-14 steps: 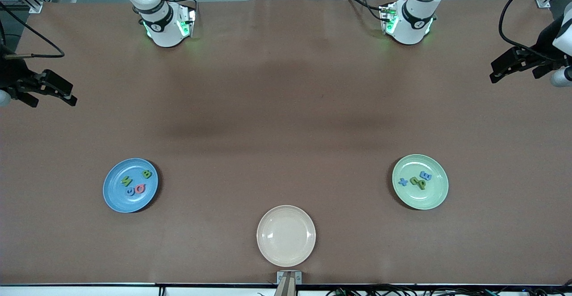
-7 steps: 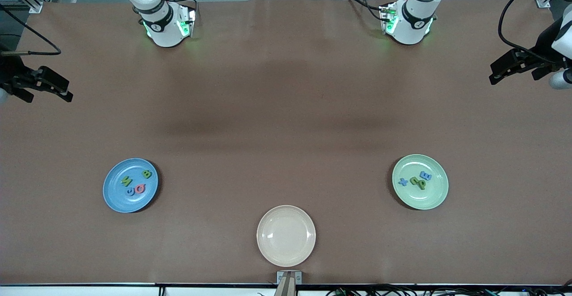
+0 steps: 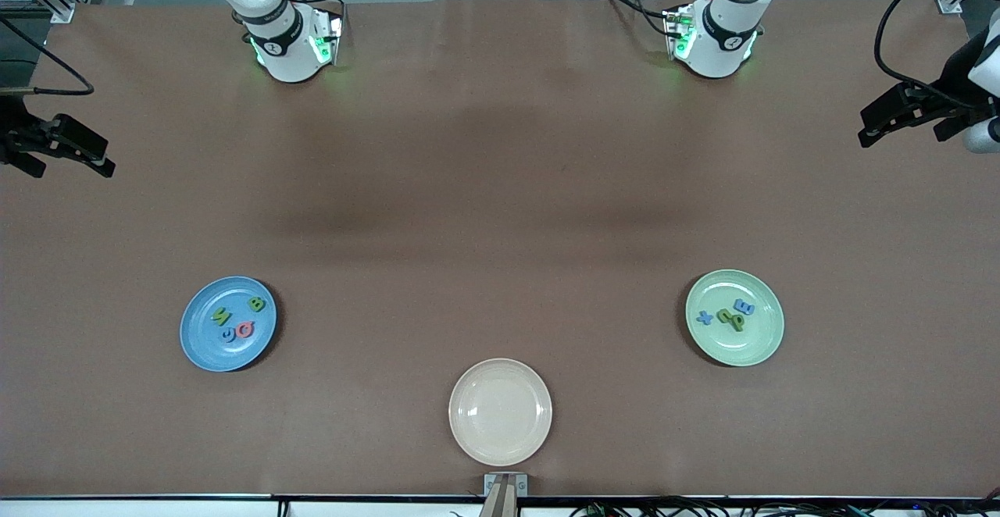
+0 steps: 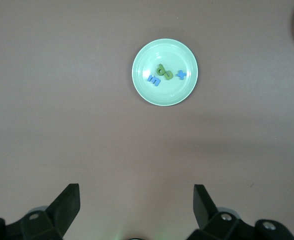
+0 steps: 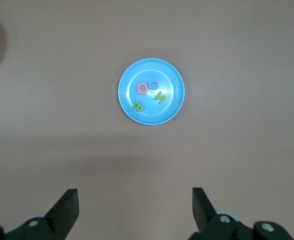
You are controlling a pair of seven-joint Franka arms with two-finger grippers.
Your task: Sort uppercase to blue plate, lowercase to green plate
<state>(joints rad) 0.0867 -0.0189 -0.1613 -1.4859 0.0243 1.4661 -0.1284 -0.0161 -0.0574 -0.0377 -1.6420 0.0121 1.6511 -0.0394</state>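
The right gripper point(image 3: 74, 154) has withdrawn toward its surface edge; the left gripper point(image 3: 883, 120) barely moved. Both have fingers apart, empty. The uppercase point(image 3: 238, 319) lies in the blue plate point(image 3: 199, 349), the lowercase point(image 3: 728, 315) in the green plate point(image 3: 762, 345).

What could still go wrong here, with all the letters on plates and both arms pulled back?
1. On the green plate, the green n and p sit touching, maybe overlapping; a later count or check could misread them.
2. The pink-red Q and blue G on the blue plate also touch, with the same risk.
3. The left gripper and right gripper, both open, hang at the table's ends; cables trailing there might snag.
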